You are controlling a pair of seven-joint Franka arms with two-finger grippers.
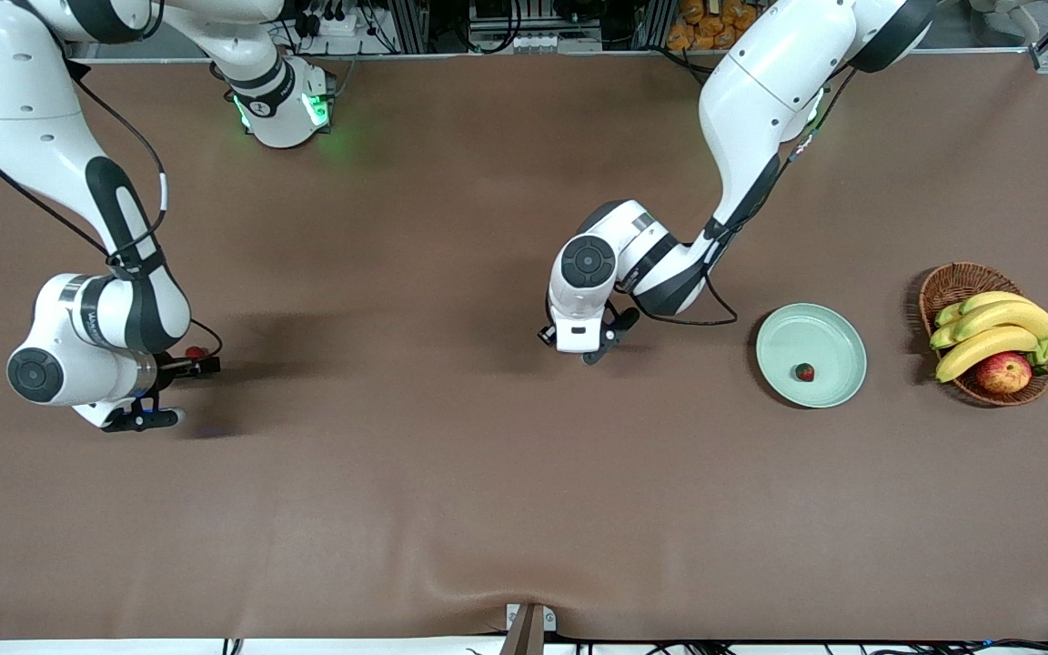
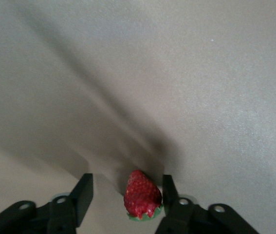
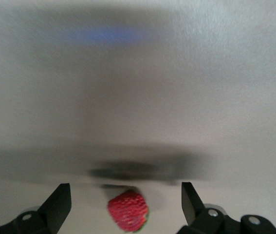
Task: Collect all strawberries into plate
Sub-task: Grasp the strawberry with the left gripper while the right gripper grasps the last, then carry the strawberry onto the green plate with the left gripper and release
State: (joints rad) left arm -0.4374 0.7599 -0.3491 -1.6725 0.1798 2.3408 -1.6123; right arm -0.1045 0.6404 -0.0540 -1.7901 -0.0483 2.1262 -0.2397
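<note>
Strawberries are numbering three across the views, and only one is sitting where it belongs. Starting at the right arm's end of the table, the right gripper (image 1: 180, 366) is hanging low over the brown table (image 1: 415, 473) with its fingers spread wide; its wrist view is showing a strawberry (image 3: 127, 210) lying between the two open fingers (image 3: 57, 204), touching neither, so nothing is being held yet. Moving toward the middle, the left gripper (image 1: 599, 346) is also sitting low over the cloth, open, with a second strawberry (image 2: 142, 196) between its fingers; the berry is lying close against one finger (image 2: 171, 195) and clear of the other. Whether it is actually touching that finger I cannot tell. Further toward the left arm's end, the plate (image 1: 838, 329) is already carrying the third strawberry (image 1: 803, 371). Beside it, a wicker basket (image 1: 952, 282) of bananas (image 1: 997, 332) and an apple (image 1: 1004, 373) is standing untouched. So roughly a third seems done: two berries are remaining to be grasped and carried over.
</note>
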